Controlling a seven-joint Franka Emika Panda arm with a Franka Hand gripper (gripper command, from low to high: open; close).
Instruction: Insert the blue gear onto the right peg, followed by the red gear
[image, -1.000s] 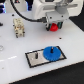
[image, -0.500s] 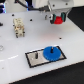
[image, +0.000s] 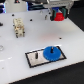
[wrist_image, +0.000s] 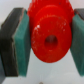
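Note:
The blue gear (image: 51, 53) lies flat on the right half of the grey black-bordered plate (image: 34, 61), where the right peg stands. The peg shows through the gear's centre hole. The left peg (image: 36, 56) stands bare. My gripper (image: 59, 16) is high above the table's far side, behind the plate, shut on the red gear (image: 59, 17). In the wrist view the red gear (wrist_image: 49, 37) fills the middle, with its dark centre hole facing the camera. It is clamped between the teal pads (wrist_image: 22, 44) on either side.
A small beige figure (image: 19, 27) stands on the white table at the exterior view's left, behind the plate. A faint round mark (image: 1, 48) sits at the left edge. Dark clutter lines the table's far edge.
The gripper has kept hold of the red gear and shifted only slightly high above the table. The blue gear and the plate have not moved.

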